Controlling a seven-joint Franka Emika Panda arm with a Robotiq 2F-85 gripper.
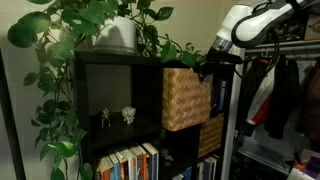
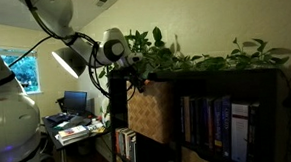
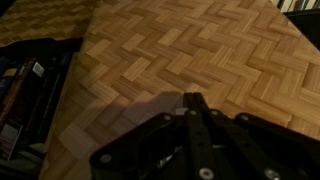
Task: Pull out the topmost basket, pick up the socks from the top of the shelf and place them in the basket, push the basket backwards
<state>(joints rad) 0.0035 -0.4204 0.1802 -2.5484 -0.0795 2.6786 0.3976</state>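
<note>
The topmost basket (image 1: 184, 98) is tan woven wicker and sticks out of the front of an upper compartment of the black shelf (image 1: 110, 90). It shows the same way in both exterior views (image 2: 147, 113). My gripper (image 1: 207, 68) is at the basket's upper front edge, which also shows in an exterior view (image 2: 137, 79). In the wrist view its fingers (image 3: 192, 98) meet in a point, shut on nothing, right over the woven face (image 3: 200, 45). I cannot make out any socks on the shelf top (image 2: 225, 75); leaves cover it.
Leafy plants (image 1: 100, 15) and a white pot (image 1: 118, 35) stand on the shelf top. A second woven basket (image 1: 210, 135) sits lower down. Books (image 1: 130, 163) fill the lower compartments. A clothes rack (image 1: 285, 85) stands beside the shelf. A desk with a monitor (image 2: 74, 100) is behind.
</note>
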